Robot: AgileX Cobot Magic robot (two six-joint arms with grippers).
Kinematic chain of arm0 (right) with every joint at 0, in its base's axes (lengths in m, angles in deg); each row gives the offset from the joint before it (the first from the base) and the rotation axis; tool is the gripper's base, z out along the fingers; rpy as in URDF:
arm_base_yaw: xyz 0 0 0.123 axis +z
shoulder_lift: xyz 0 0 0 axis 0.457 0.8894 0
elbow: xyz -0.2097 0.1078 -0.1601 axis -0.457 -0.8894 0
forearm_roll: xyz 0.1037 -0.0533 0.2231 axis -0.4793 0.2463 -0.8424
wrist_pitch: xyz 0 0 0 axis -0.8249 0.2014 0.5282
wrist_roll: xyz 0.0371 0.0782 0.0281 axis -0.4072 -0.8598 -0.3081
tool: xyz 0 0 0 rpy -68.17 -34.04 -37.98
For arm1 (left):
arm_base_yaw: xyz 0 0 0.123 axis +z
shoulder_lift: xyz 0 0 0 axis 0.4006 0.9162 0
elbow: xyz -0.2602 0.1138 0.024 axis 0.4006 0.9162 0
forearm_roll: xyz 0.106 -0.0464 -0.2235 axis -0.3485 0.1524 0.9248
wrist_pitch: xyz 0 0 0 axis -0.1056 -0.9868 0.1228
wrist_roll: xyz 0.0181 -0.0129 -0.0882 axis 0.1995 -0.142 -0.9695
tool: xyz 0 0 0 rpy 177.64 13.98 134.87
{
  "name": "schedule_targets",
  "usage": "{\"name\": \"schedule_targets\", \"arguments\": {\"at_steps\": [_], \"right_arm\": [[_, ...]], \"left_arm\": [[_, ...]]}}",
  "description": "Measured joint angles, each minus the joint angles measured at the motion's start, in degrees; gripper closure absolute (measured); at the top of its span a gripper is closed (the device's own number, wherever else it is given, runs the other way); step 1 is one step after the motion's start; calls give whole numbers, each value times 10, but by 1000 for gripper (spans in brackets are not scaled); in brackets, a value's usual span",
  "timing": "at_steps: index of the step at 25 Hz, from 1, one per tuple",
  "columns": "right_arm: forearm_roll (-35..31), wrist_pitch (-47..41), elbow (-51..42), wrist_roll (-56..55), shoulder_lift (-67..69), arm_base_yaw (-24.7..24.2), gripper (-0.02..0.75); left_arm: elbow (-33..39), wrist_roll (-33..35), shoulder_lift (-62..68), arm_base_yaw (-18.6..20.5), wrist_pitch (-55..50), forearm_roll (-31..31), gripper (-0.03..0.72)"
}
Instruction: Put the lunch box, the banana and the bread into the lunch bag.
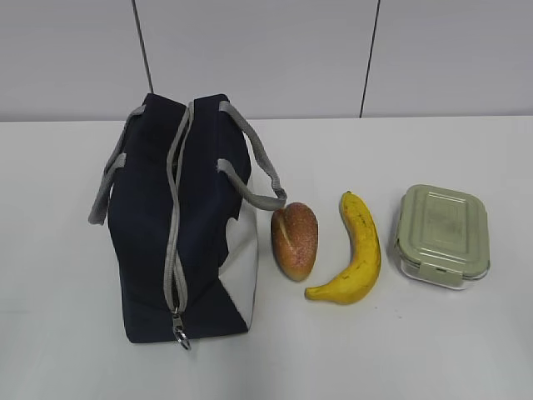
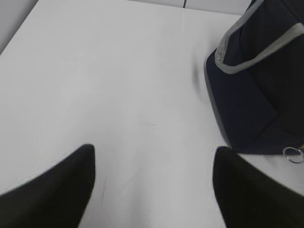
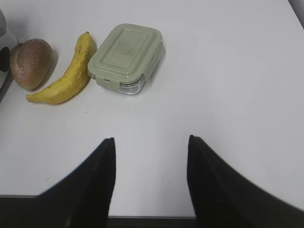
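Note:
The navy lunch bag [image 1: 179, 225] stands unzipped at the left of the table, its ring pull [image 1: 181, 338] at the near end. To its right lie the reddish bread [image 1: 295, 240], the yellow banana [image 1: 354, 248] and the green-lidded lunch box [image 1: 441, 235]. Neither arm shows in the exterior view. My left gripper [image 2: 154, 152] is open over bare table, with the lunch bag [image 2: 256, 95] to its right. Open too, my right gripper [image 3: 151, 141] hangs near the table's front edge, well short of the lunch box [image 3: 127, 57], the banana [image 3: 69, 71] and the bread [image 3: 31, 62].
Two grey webbing handles [image 1: 254, 171] hang off the bag's sides. White table [image 1: 350, 350] stretches in front of the objects. A grey panelled wall [image 1: 266, 50] runs behind the table.

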Motion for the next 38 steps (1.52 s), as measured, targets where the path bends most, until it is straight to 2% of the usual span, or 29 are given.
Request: {"name": "schedule_targets", "arguments": {"at_steps": [5,20,29,35,38], "right_arm": [[0,0,0,0,0,0,373],[0,0,0,0,0,0,373],[0,0,0,0,0,0,373],[0,0,0,0,0,0,373],[0,0,0,0,0,0,373]], "left_arm": [[0,0,0,0,0,0,189],[-5,0,23,0,1,1,202],[-113,8,248,0,34,22,249],[-191,98,413,0,40,101,265],[-220,125,491,-12,43,126,265]]}}
